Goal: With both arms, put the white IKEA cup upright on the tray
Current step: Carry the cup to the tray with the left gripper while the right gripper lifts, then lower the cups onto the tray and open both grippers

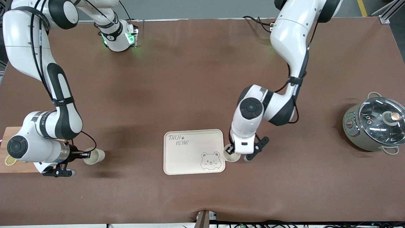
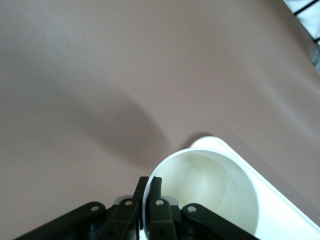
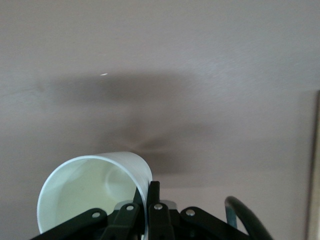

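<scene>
Two white cups show. My left gripper [image 1: 230,149] is shut on the rim of one white cup [image 1: 232,156], which it holds mouth-up in the air by the cream tray [image 1: 190,158], at the edge toward the left arm's end. In the left wrist view the fingers [image 2: 156,186] pinch that cup's [image 2: 210,192] wall, with the tray's corner [image 2: 282,212] just past it. My right gripper [image 1: 83,155] is shut on the rim of the second white cup [image 1: 95,156], which is tipped on its side next to the cutting board. The right wrist view shows that cup [image 3: 85,192] pinched between the fingers [image 3: 155,192].
A wooden cutting board [image 1: 14,166] with a lemon slice [image 1: 10,160] lies under the right arm's wrist. A grey pot with a glass lid [image 1: 375,125] stands toward the left arm's end of the table. Brown cloth covers the table.
</scene>
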`<state>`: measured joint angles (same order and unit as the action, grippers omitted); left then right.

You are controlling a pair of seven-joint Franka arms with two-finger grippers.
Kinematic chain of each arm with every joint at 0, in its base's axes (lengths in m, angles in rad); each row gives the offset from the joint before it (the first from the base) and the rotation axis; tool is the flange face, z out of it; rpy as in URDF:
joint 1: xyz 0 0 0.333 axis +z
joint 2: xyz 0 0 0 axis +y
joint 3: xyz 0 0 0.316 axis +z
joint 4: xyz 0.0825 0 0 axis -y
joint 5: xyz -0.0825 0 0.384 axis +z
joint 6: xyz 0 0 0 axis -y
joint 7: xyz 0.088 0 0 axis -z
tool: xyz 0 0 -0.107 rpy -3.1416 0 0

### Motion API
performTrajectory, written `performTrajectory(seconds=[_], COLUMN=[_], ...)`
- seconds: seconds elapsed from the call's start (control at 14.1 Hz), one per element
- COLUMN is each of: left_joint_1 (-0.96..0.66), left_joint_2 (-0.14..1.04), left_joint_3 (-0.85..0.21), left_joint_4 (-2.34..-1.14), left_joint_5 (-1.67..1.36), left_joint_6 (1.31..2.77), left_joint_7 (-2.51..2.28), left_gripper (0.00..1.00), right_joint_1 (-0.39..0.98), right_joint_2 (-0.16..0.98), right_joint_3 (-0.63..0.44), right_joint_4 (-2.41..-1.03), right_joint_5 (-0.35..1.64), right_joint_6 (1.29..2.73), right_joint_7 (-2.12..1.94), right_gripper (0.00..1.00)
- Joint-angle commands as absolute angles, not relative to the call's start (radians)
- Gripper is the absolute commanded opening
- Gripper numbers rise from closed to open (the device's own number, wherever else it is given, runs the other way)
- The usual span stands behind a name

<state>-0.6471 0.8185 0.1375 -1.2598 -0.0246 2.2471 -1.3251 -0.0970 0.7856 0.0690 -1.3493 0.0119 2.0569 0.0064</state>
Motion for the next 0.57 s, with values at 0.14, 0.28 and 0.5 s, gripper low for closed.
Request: performTrajectory(seconds=[0.14,0.28,0.5], left_joint_1=[-0.715,-0.748,-0.781], left_joint_2=[0.886,0.913,0.937], left_joint_3=[0.179,0.196,0.201], left_joint_4=[-1.192,-1.175,-1.177], left_joint_5=[-0.029,-0.028,-0.026], left_joint_6=[2.256,2.267,2.269], left_joint_7=[-1.405,-1.431,-1.437], left_gripper=[0.00,0.00,0.00], right_joint_1=[-0.039,-0.005,0.053], right_joint_2=[0.776,0.772,0.759], right_joint_3=[0.069,0.072,0.072], right_joint_4=[-1.296,-1.296,-1.296], right_joint_5=[0.071,0.086,0.126], right_joint_6=[1.942,1.936,1.937], right_joint_7=[0.159,0.250,0.404], right_gripper=[0.00,0.00,0.00])
